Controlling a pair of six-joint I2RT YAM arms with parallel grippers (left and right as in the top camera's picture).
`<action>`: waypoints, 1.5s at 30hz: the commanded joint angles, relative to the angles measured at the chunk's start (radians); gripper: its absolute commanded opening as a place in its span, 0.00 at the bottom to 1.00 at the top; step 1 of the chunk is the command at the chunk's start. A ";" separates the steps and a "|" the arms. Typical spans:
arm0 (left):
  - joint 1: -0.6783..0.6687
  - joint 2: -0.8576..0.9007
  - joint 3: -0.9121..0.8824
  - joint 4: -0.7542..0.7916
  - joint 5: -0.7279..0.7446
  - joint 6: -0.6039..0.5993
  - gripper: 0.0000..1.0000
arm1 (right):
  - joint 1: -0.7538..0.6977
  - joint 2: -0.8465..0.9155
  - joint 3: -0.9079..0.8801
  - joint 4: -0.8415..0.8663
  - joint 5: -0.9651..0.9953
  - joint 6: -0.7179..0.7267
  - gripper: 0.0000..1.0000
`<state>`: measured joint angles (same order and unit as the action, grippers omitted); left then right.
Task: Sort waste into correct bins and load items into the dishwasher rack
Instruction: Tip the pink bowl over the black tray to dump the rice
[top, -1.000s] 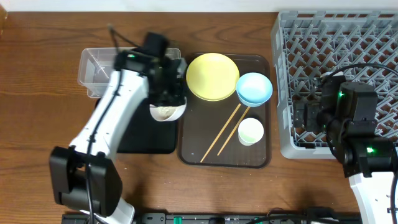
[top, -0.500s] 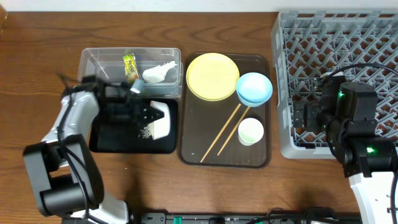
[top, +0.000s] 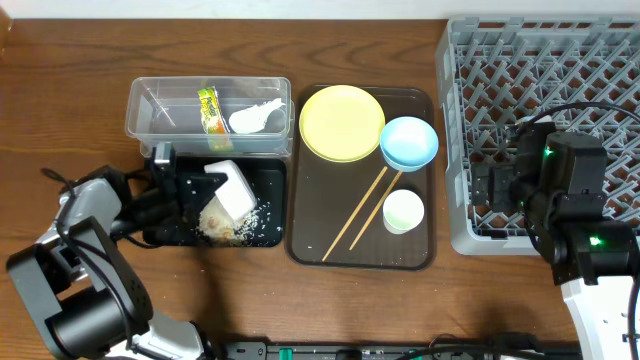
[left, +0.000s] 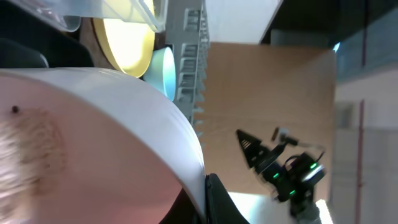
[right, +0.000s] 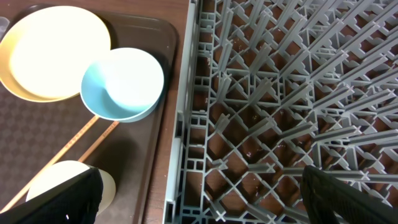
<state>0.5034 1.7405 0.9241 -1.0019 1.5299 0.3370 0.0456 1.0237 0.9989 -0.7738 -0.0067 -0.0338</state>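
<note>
White bowl (top: 230, 188) clamped in left gripper (top: 200, 188), lower left, now tipped further over black tray (top: 268, 180), rice (top: 222, 228) dumped, bowl nearly ready for rack (top: 540, 60); right gripper (right: 199, 202) spread.

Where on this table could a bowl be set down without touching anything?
Free: the far rows of the dishwasher rack; the brown tray's near corner beside the chopsticks; the wood left of the clear tub. Crowded: the black tray, holding the tipped white bowl and rice.
</note>
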 joint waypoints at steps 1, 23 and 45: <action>0.018 0.004 0.002 -0.003 0.043 -0.109 0.06 | 0.007 -0.003 0.018 -0.003 0.002 -0.005 0.99; 0.020 0.004 0.002 -0.013 0.041 -0.478 0.06 | 0.007 -0.003 0.018 -0.006 0.003 -0.008 0.99; -0.027 -0.087 0.029 0.148 -0.053 -0.118 0.06 | 0.007 -0.003 0.018 -0.013 0.007 -0.009 0.99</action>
<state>0.5068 1.7226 0.9241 -0.8547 1.5299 0.1844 0.0456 1.0237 0.9989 -0.7883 -0.0063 -0.0338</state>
